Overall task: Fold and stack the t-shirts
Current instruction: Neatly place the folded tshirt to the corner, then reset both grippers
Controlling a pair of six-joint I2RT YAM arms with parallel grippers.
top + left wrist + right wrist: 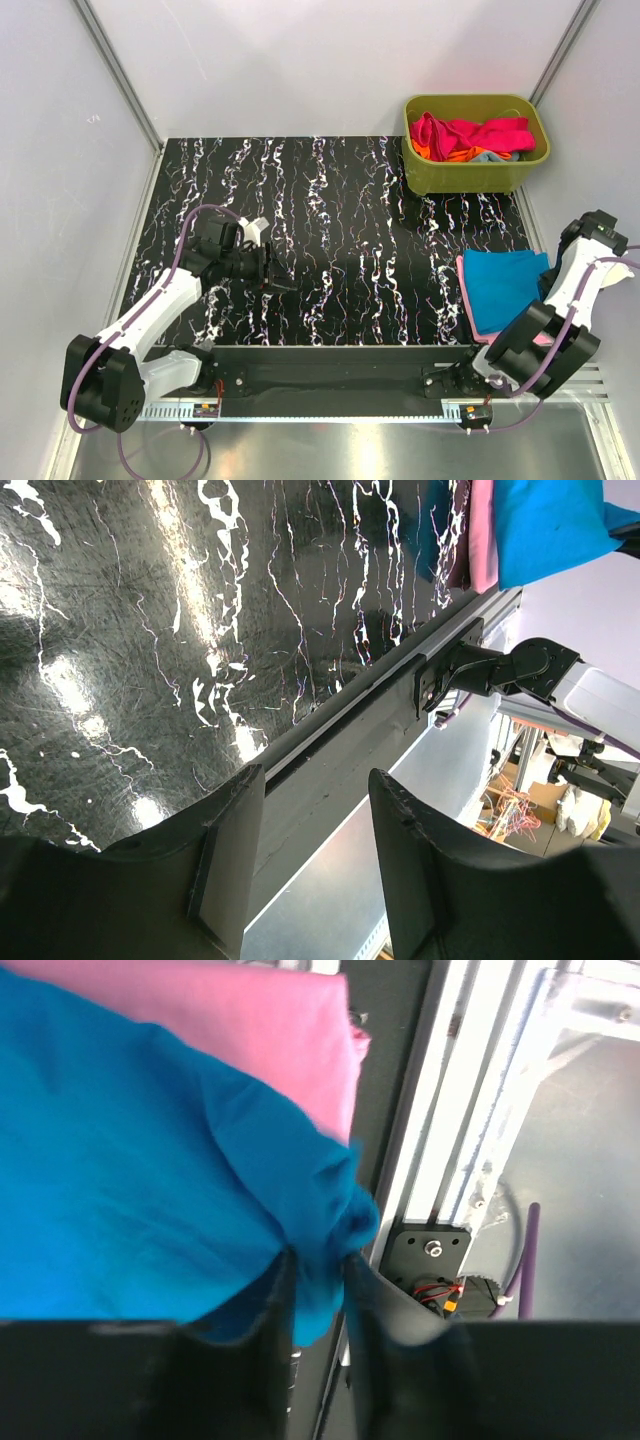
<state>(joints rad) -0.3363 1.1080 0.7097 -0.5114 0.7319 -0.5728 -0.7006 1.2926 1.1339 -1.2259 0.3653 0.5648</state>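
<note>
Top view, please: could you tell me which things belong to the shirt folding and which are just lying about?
Job: blue shirt, pink shirt beneath it, loose shirts.
Just there: green tub holding those, marbled table.

Left gripper [318, 780] out on the left, jaws parted, empty, right gripper [318, 1260] near right, pinching bright cyan-blue cloth t-shirt [130, 1160]

Beyond blurred right fingers [280, 1312], pink t-shirt [290, 1030] mostly hidden under cyan t-shirt [120, 1160]; both cropped by frame edges.
</note>
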